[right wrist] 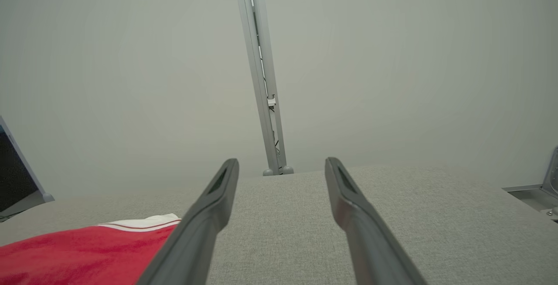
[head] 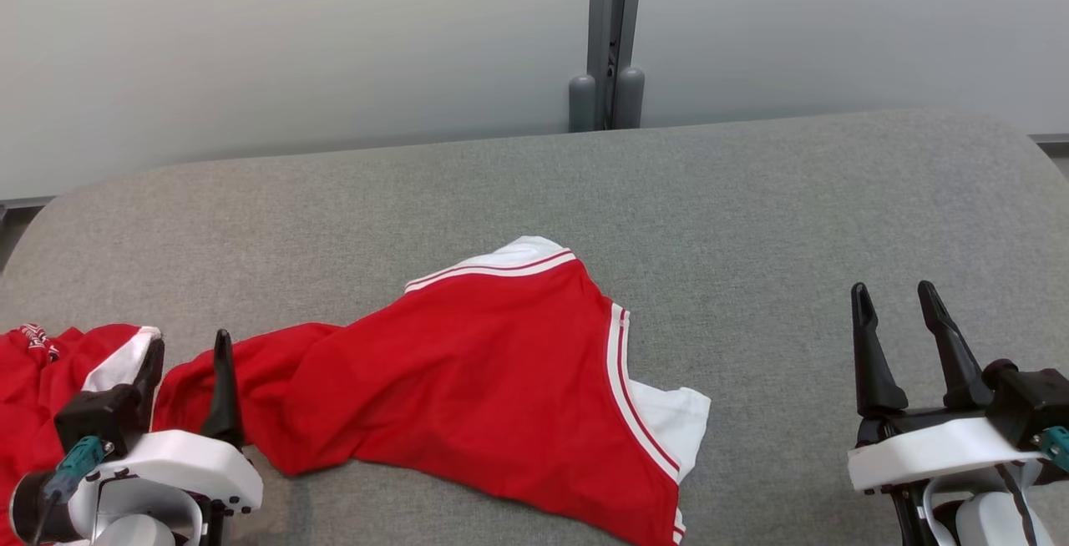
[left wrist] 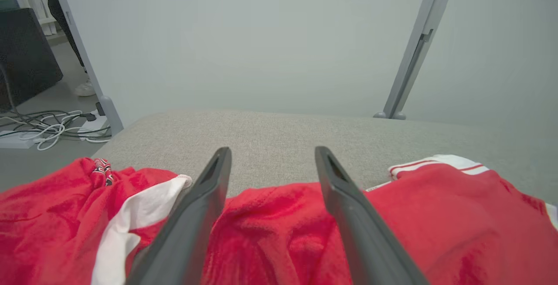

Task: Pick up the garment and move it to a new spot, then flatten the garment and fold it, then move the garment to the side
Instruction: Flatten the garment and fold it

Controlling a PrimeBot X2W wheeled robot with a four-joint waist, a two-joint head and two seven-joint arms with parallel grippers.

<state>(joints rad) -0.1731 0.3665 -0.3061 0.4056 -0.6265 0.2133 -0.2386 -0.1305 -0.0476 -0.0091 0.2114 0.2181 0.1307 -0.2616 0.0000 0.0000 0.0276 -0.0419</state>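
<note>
Left gripper (head: 189, 341), jaws spread wide, nothing pinched. It sits right over the garment (head: 468, 379), red cloth bunched between and under both fingers; whether they touch it, I can't tell. The garment, red with white striped trim, lies crumpled on the grey padded table (head: 752, 212), running from those jaws out to their right, ending well short of the right gripper (head: 893, 288). That one's jaws are wide too, empty, over bare table. A grey post (head: 614, 28) stands beyond the far edge.
</note>
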